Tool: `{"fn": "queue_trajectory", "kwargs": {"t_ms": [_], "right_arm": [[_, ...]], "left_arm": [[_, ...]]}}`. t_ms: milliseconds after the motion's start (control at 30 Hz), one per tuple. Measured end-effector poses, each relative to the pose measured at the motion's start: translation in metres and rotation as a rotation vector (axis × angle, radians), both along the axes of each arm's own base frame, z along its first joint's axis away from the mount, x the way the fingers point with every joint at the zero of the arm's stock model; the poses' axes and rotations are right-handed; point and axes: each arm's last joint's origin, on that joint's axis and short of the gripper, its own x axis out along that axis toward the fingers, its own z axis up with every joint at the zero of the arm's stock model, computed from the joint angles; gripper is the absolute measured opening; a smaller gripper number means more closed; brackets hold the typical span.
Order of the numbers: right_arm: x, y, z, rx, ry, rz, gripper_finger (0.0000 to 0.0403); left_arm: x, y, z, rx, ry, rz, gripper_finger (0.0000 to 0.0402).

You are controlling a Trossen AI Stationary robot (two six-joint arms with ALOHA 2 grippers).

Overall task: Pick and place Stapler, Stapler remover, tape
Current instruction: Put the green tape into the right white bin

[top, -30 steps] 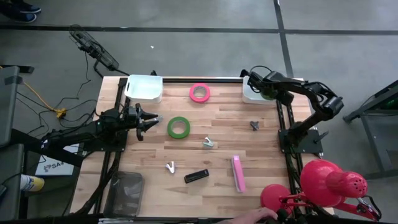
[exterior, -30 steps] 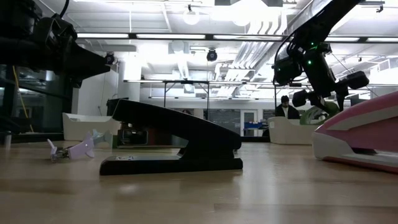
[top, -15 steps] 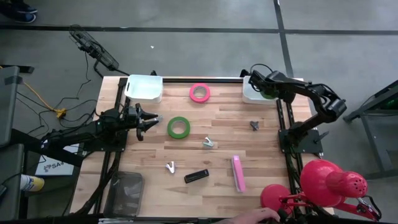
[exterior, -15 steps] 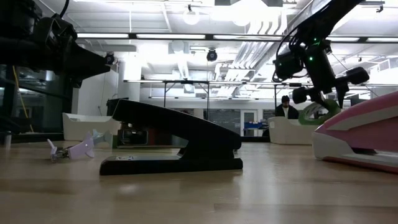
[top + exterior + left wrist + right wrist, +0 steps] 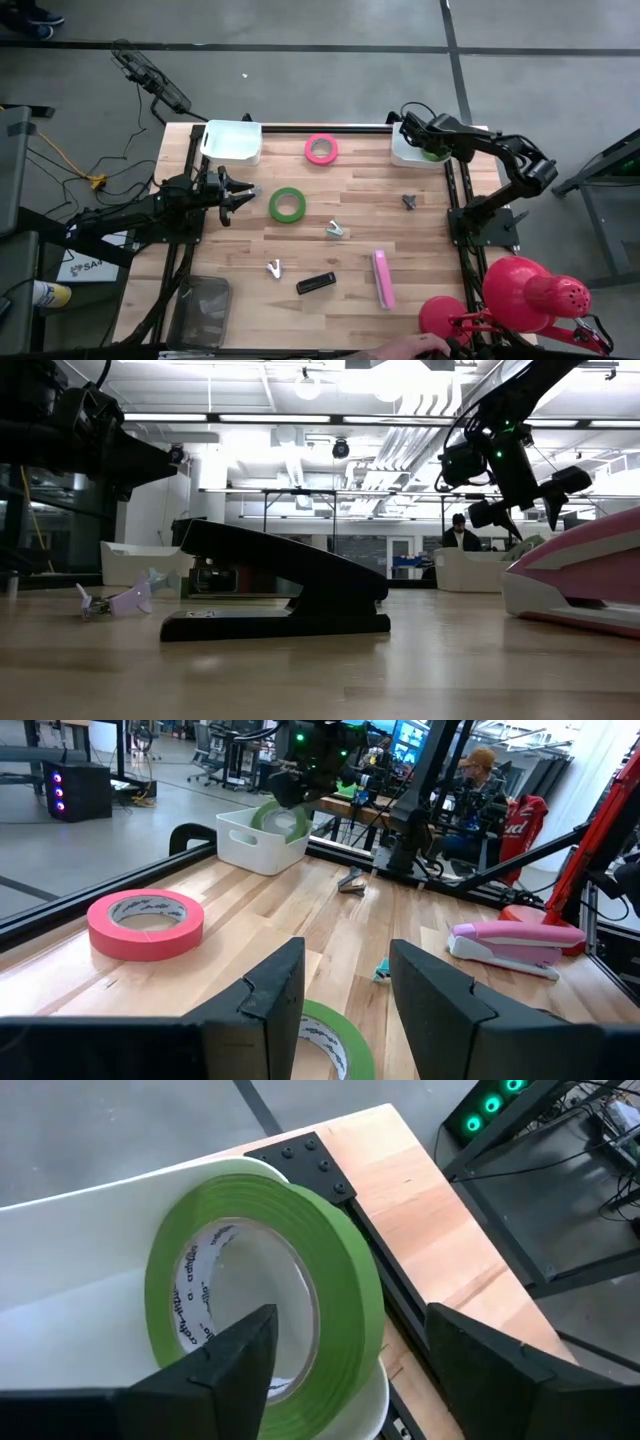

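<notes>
A green tape roll stands on its edge inside the white bin at the table's far right corner. My right gripper hangs open just above it, touching nothing, its fingers to either side of the roll. A second green tape roll, a pink tape roll, a black stapler, a pink stapler and small staple removers lie flat on the table. My left gripper waits level and open at the left, short of the green roll.
Another white bin sits at the far left corner. A dark staple remover lies near the right edge and a pale one near the front. A red lamp stands on the table's right front corner.
My right gripper has rolled at the wrist and opened above the right bin, staying over it. The green tape roll that hung in its fingers has dropped into the bin.
</notes>
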Motion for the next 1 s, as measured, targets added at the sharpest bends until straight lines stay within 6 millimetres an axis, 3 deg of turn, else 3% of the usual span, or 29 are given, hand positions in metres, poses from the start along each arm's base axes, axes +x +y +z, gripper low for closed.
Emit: {"fn": "queue_trajectory", "kwargs": {"t_ms": [467,1000], "right_arm": [[-0.001,0.01,0.021,0.002,-0.043,0.131,0.025],[0.032,0.016,0.037,0.033,-0.096,0.676,0.025]], "left_arm": [[0.0,0.0,0.0,0.0,0.0,0.0,0.0147],[0.0,0.0,0.0,0.0,0.0,0.0,0.0147]]}}
